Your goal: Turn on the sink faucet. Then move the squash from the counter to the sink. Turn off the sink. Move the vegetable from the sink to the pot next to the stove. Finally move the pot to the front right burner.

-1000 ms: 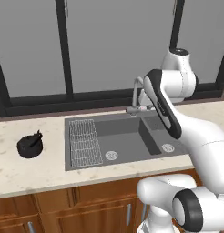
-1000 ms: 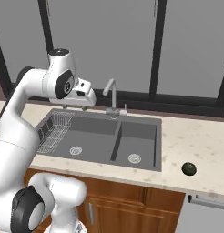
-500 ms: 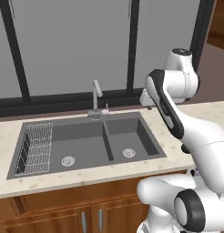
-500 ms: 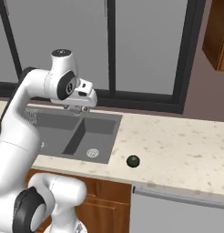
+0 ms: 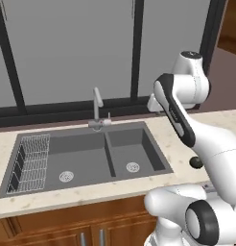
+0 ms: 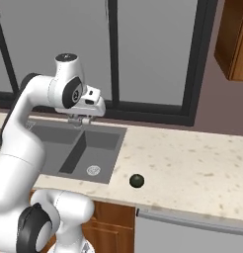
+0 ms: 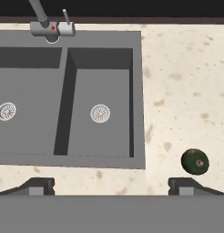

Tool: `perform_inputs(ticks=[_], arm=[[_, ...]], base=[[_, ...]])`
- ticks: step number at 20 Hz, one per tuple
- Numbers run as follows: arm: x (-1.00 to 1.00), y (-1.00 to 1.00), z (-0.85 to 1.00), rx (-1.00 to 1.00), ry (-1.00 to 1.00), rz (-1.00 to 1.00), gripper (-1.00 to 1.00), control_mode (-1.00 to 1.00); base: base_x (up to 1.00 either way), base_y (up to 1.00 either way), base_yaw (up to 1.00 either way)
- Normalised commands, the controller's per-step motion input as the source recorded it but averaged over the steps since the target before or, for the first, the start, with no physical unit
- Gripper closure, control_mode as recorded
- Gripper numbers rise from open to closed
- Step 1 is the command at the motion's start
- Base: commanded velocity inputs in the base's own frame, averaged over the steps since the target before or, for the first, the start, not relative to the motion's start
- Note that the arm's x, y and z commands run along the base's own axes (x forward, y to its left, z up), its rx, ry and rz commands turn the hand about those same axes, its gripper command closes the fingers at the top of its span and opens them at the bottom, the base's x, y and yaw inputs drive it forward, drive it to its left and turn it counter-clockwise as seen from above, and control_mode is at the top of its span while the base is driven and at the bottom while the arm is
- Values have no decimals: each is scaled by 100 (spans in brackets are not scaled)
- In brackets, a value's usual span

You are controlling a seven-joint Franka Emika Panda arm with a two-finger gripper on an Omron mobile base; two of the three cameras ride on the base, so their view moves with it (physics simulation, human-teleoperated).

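The squash (image 7: 195,161) is a small dark green ball lying on the beige counter (image 7: 186,68) to the right of the sink (image 7: 104,82). It also lies near the counter's front edge in the right base view (image 6: 137,180), and peeks out beside my arm in the left base view (image 5: 195,162). The grey faucet (image 5: 96,108) stands behind the double basin, and I see no water under its spout (image 7: 41,18). My gripper (image 6: 79,120) hangs open high over the sink's right basin. Its fingertips (image 7: 38,185) are spread wide with nothing between them.
A wire rack (image 5: 31,158) sits in the sink's left basin. Dark windows run behind the counter. A long stretch of counter (image 6: 192,158) extends right of the sink. A grey appliance front (image 6: 192,232) shows below the counter edge.
The base has driven to the right, so the sink slid left in both base views and the squash came closer. The fingers stayed wide open.
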Motion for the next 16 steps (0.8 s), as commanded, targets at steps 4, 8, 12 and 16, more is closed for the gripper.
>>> perform_inputs(ticks=[4, 8, 12, 16], arm=[[0, 0, 0, 0, 0, 0, -100, 100], [0, 0, 0, 0, 0, 0, -100, 100], [0, 0, 0, 0, 0, 0, -100, 100], [0, 0, 0, 0, 0, 0, -100, 100]], base=[[47, 0, 0], [65, 3, 0], [26, 2, 0], [0, 0, 0]])
